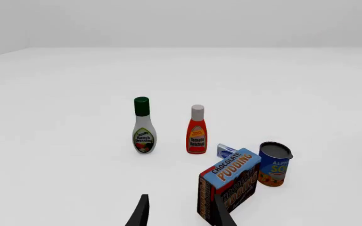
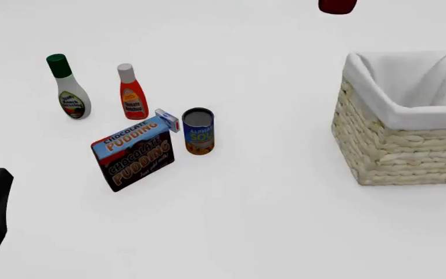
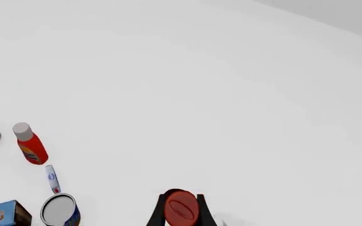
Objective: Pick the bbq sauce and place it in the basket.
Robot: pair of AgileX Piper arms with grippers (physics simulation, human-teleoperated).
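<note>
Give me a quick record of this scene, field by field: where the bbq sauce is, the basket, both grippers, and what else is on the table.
bbq sauce: red cap showing between the right gripper's fingers; lifted
basket: upright at right of table, white lining, nothing visible inside
left gripper: open, holding nothing, near the chocolate pudding box
other items: ranch dressing bottle, ketchup bottle, soup can, small blue-and-white carton
task stage: sauce held, not yet in basket

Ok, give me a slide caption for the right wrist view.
Right gripper shut on the red-capped bbq sauce, high above the table, ketchup bottle and soup can below.
</note>
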